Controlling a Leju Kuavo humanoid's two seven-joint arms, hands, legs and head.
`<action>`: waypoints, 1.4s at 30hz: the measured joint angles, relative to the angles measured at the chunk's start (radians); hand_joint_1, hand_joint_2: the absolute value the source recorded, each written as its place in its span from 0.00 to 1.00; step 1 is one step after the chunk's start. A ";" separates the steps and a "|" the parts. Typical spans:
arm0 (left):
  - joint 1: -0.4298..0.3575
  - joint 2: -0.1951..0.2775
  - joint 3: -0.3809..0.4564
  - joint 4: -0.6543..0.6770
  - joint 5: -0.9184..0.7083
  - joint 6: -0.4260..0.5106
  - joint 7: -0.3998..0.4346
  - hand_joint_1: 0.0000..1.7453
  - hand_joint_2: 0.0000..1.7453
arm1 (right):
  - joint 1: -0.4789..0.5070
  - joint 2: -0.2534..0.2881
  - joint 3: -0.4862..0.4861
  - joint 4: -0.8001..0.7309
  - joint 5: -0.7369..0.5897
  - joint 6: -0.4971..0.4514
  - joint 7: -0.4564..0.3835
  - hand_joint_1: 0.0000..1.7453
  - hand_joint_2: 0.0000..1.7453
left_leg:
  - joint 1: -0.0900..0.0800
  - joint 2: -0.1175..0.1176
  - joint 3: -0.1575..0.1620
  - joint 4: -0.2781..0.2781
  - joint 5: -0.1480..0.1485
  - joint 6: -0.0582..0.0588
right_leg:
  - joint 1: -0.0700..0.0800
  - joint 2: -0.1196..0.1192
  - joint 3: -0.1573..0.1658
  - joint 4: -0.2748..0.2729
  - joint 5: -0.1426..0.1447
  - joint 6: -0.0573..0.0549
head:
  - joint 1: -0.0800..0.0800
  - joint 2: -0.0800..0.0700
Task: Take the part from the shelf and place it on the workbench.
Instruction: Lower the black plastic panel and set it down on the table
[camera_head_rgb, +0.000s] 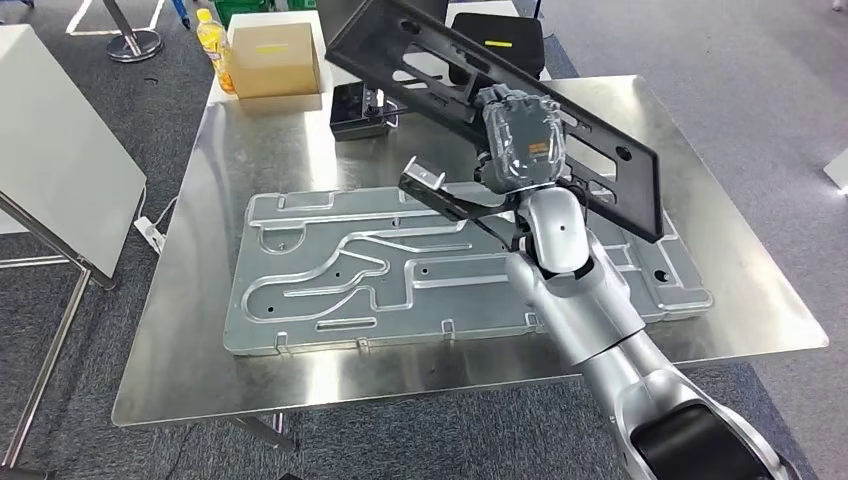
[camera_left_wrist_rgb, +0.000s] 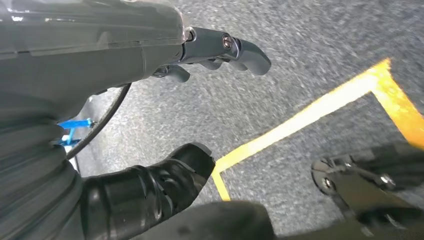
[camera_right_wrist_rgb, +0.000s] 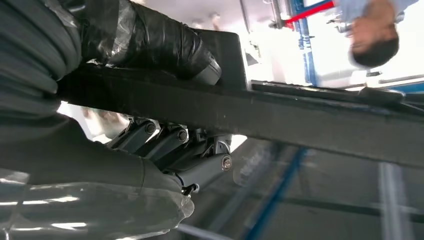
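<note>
1. One right hand is raised over the workbench, fingers and thumb clamped around one black part, held tilted in the air.
2. Below the hand lies one grey grooved plate.
3. Beyond it stand one cardboard box and one bottle.
4. One left hand hangs over the floor, fingers apart, holding nothing.

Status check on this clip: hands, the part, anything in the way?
Right hand grips black panel, tilted above workbench. Left hand open over floor. Grey plate lies beneath.
</note>
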 joint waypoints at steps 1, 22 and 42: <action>-0.002 -0.002 -0.002 0.000 0.000 -0.002 0.001 0.00 1.00 | 0.004 0.003 0.014 0.019 0.035 -0.009 0.008 0.95 1.00 | 0.000 0.000 0.000 -0.001 0.000 0.002 | -0.003 0.000 -0.035 0.067 -0.029 0.004 | 0.000 0.000; -0.008 -0.009 -0.031 0.000 -0.013 -0.012 -0.013 0.00 1.00 | 0.117 0.093 0.283 0.419 0.210 -0.159 0.088 0.95 1.00 | 0.001 -0.003 -0.054 0.131 -0.048 -0.043 | -0.007 -0.001 0.034 -0.107 0.077 -0.035 | -0.001 0.000; -0.014 -0.017 -0.050 0.000 0.010 0.031 -0.029 0.00 0.00 | 0.187 0.111 0.296 0.556 0.147 -0.136 -0.055 0.00 0.00 | -0.001 0.005 0.027 0.014 -0.030 -0.037 | -0.008 -0.001 0.056 -0.110 0.066 -0.016 | -0.001 0.000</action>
